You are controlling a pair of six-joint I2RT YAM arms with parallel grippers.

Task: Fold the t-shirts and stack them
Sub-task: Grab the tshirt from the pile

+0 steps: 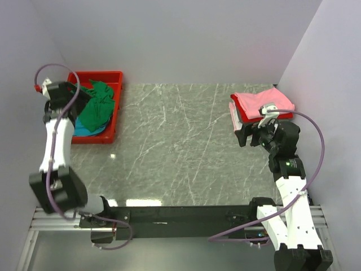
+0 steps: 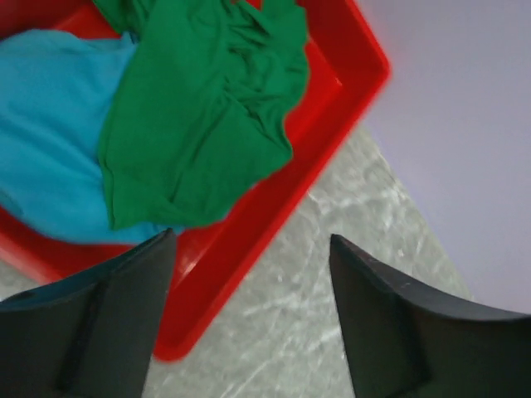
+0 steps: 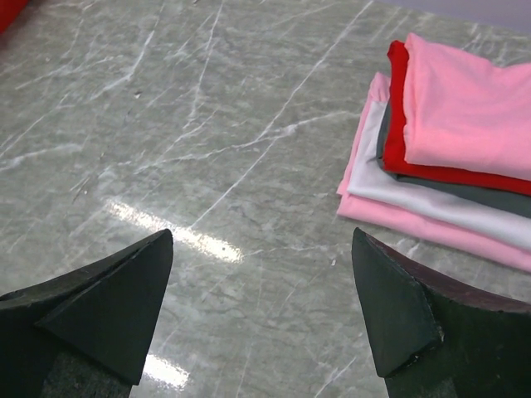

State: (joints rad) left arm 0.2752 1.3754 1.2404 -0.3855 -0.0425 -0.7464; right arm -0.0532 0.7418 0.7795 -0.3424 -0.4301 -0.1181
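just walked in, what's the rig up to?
Shirt folding. A folded stack sits on the right side of the table, with pink on top and red, grey, white and pink layers below. The right gripper hovers open beside it, holding nothing. The left gripper is open over the red tray, where a green shirt and a blue shirt lie crumpled, not yet picked.

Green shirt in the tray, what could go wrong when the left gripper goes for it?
The green shirt lies crumpled over the blue shirt, so a pinch may lift both. The open left gripper hangs over the tray rim; a finger could catch it. The right gripper sits close to the folded stack and might nudge it askew.
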